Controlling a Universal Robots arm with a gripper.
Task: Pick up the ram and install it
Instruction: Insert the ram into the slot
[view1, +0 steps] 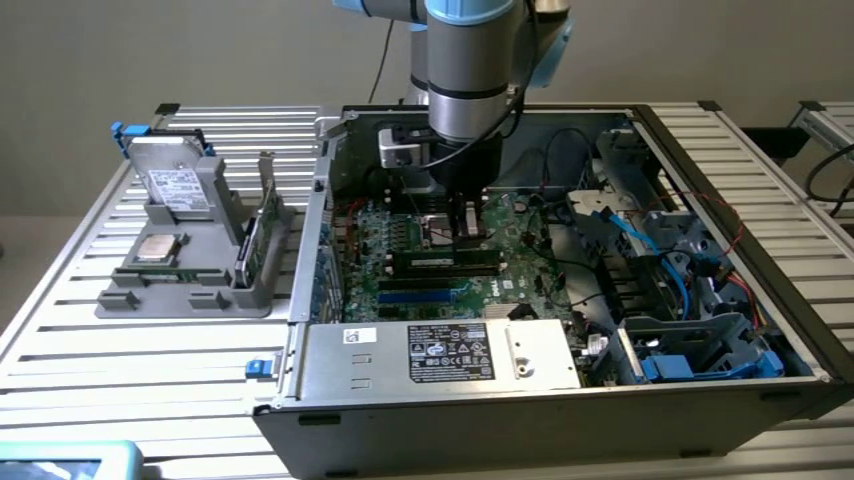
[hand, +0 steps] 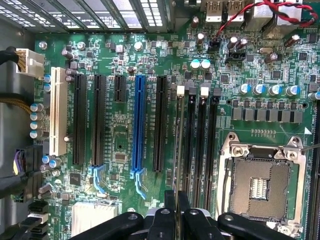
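Gripper (hand: 176, 197) pinches ram (hand: 177, 150) (edge-on, by DIMM slots (hand: 202, 145)).

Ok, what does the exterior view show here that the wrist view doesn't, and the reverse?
Exterior view adds: the arm reaching into the open computer case, the labelled power supply, and a grey parts holder on the slatted table at the exterior view's left. Wrist view adds: the white slot, a row of blue-topped capacitors and the contact field inside the processor socket. Shared: the green motherboard, the blue slot, and the fingers closed on the ram, held upright along the black memory slots.
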